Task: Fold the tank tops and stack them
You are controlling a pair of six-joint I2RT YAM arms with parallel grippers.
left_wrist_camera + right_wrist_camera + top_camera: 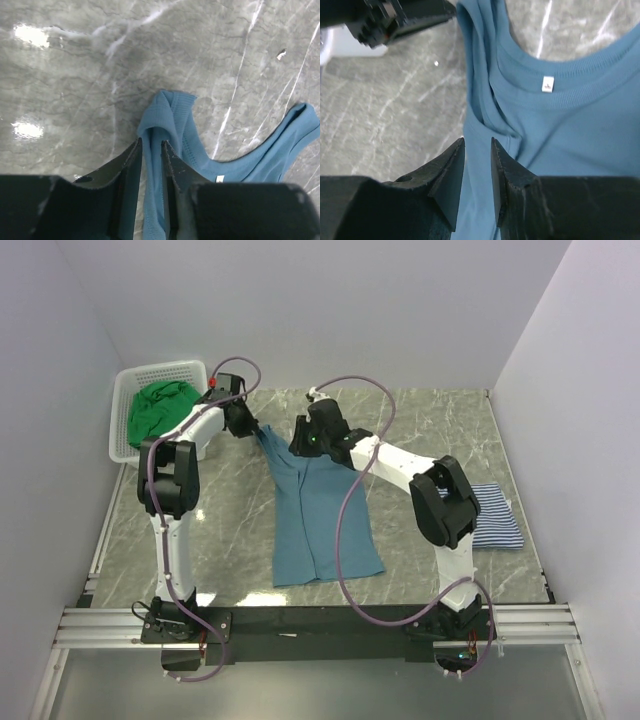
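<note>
The grey marble table [430, 420] fills the middle of the frame. The teal tank top [320, 530] lies spread at its centre, neck toward the top of the picture. The white lattice basket [160, 370] at upper left holds the green tank top [158, 412]. The folded striped tank top [497, 523] lies at centre right. The left gripper [151, 147] has narrow jaws part open at 1 strap. The right gripper [477, 145] has narrow jaws part closed over the teal tank top.
</note>
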